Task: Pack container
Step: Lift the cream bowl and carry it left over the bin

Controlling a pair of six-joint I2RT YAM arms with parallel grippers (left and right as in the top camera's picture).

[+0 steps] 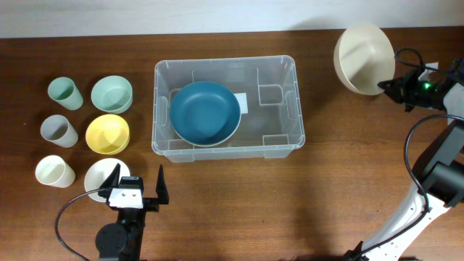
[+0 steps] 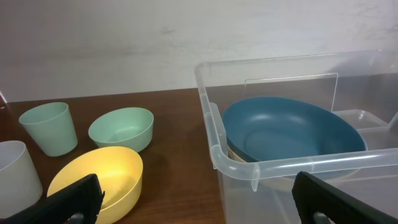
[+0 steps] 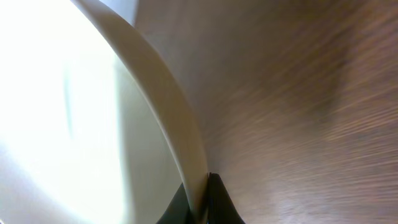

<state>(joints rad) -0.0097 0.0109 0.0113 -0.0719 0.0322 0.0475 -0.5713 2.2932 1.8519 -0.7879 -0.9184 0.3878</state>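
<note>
The clear plastic container [image 1: 290,109] stands mid-table with a dark blue bowl [image 1: 204,112] inside it, stacked on a cream bowl; both show in the left wrist view, container [image 2: 214,140] and blue bowl [image 2: 292,130]. My right gripper [image 1: 388,85] is shut on the rim of a large cream bowl [image 1: 362,56], held tilted in the air right of the container. The rim [image 3: 180,124] fills the right wrist view, pinched between the fingers [image 3: 202,202]. My left gripper [image 1: 138,190] is open and empty near the front edge, left of the container.
Left of the container stand a green cup [image 1: 65,93], grey cup [image 1: 58,131], white cup [image 1: 54,172], green bowl [image 1: 112,94], yellow bowl [image 1: 107,134] and white bowl [image 1: 98,174]. The left wrist view shows the yellow bowl [image 2: 99,177] close ahead.
</note>
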